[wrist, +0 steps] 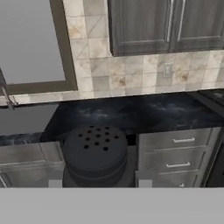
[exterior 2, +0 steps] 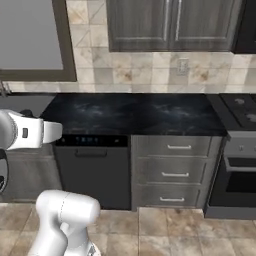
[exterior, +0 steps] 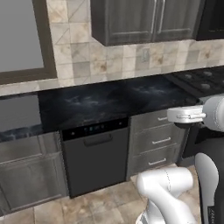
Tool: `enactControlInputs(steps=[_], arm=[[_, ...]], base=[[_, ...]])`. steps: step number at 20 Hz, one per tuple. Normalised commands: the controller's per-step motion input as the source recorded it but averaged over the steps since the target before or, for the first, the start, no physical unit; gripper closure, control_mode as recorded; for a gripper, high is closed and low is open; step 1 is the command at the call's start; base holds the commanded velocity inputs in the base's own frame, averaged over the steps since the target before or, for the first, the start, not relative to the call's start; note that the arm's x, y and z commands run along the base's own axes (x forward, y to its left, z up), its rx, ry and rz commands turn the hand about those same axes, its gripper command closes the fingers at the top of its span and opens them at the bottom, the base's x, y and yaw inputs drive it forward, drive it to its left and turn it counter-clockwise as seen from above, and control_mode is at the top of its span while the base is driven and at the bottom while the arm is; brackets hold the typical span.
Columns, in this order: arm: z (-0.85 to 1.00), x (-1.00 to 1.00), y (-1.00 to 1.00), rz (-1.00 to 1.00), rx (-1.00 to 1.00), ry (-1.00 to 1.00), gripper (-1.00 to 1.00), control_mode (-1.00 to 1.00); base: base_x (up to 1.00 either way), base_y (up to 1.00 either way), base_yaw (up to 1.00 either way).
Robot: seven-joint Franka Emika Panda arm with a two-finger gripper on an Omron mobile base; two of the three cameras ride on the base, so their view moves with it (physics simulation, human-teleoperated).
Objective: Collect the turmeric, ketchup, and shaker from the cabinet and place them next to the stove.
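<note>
The shaker (wrist: 96, 153), dark grey-black with several holes in its rounded top, stands close up between my finger tips, and my gripper (wrist: 99, 183) is shut on it. It is held out in front of the base cabinets, short of the black counter (wrist: 131, 113). The cabinet (exterior: 144, 19) (exterior 2: 170, 25) (wrist: 166, 24) hangs on the wall above the counter with its doors shut. The stove (exterior: 201, 81) (exterior 2: 240, 107) sits at the counter's right end. The turmeric and the ketchup are out of view.
A black dishwasher (exterior: 96, 153) (exterior 2: 90, 170) sits under the counter, with a stack of grey drawers (exterior: 157, 140) (exterior 2: 175, 172) to its right. A large window (exterior: 22, 39) fills the wall at left. A faucet (wrist: 4, 94) shows at the far left.
</note>
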Motion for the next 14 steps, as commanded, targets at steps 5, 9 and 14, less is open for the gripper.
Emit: enactControlInputs(steps=[5, 9, 14], arm=[[0.0, 0.0, 0.0, 0.0, 0.0, 0.0, 1.0, 1.0], [0.0, 0.0, 0.0, 0.0, 0.0, 0.0, 1.0, 1.0], [0.0, 0.0, 0.0, 0.0, 0.0, 0.0, 1.0, 1.0]], base=[[0.6, -0.89, 0.01], [0.66, -0.84, 0.01], [0.72, -0.78, 0.02]])
